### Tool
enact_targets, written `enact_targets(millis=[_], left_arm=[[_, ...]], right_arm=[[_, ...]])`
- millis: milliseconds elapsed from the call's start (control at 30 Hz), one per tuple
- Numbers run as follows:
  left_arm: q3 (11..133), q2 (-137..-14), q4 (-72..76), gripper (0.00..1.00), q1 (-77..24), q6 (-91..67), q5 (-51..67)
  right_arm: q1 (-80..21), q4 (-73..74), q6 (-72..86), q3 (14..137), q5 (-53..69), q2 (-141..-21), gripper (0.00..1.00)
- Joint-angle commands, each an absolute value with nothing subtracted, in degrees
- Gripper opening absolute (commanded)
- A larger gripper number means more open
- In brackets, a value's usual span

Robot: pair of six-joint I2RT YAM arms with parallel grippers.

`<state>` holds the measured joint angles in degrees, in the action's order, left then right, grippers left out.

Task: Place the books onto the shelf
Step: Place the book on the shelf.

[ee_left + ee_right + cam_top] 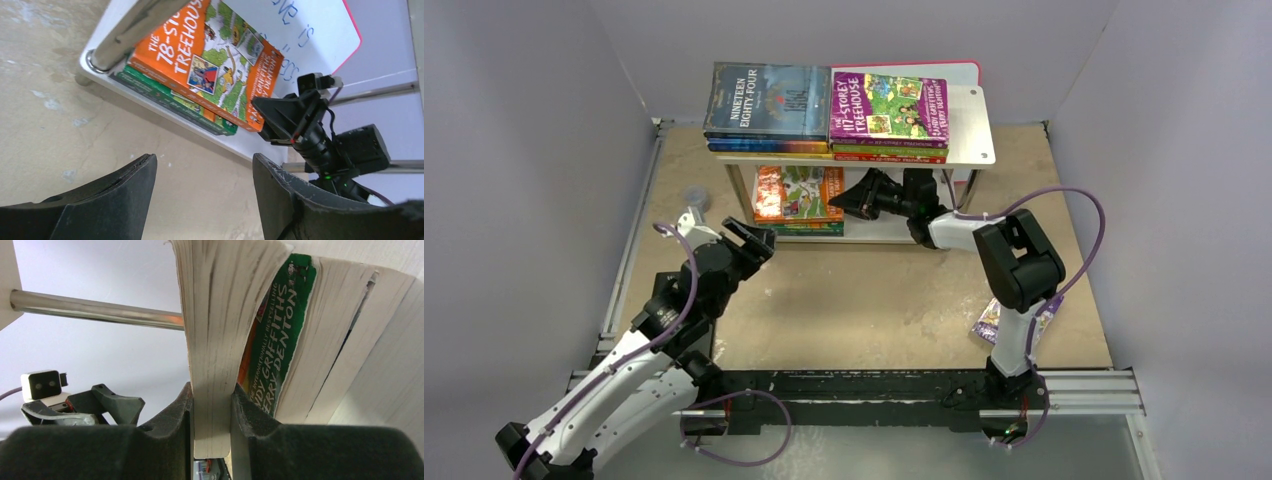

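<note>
ok so the orange book (799, 193) lies on the shelf's (969, 125) lower tier
Top: right gripper (837, 204) at its edge. Left wrist: left gripper (202, 185) gaping, empty. Right wrist: jaws clamp the page edge; light, floppy paperback, probably sturdier pinched near the spine.

The shelf (972, 130) is silver-white, with dark blue book (767, 100), magenta-green cartoon book (889, 105), orange cartoon book (799, 193).

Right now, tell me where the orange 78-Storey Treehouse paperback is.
In the top view, the orange 78-Storey Treehouse paperback lies on the lower board of the silver-white metal shelf, left side, atop a green paperback, with the right gripper clamping its right edge.
</note>
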<state>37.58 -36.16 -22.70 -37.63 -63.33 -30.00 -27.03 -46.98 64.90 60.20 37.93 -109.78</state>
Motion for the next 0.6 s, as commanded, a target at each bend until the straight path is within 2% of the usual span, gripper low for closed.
enact_targets(millis=[0, 133, 300, 567], left_arm=[[37.1, -36.9, -17.8, 0.69, -37.5, -62.1, -26.4], [37.2, -37.8, -17.6, 0.68, -37.5, -61.7, -25.5], [37.2, -38.0, -17.6, 0.68, -37.5, -61.6, -25.4], [38.0, -38.1, -19.4, 0.68, -37.5, -61.2, -26.0]], right_arm=[[-27.4, -46.9, 62.6, 62.7, 38.6, -108.5, 0.07], [-27.3, -45.3, 61.6, 62.3, 38.3, -107.9, 0.19], [-27.7, -38.9, 57.1, 63.0, 34.6, -106.3, 0.46], [-27.8, -25.3, 49.6, 65.6, 29.6, -103.7, 0.61]])
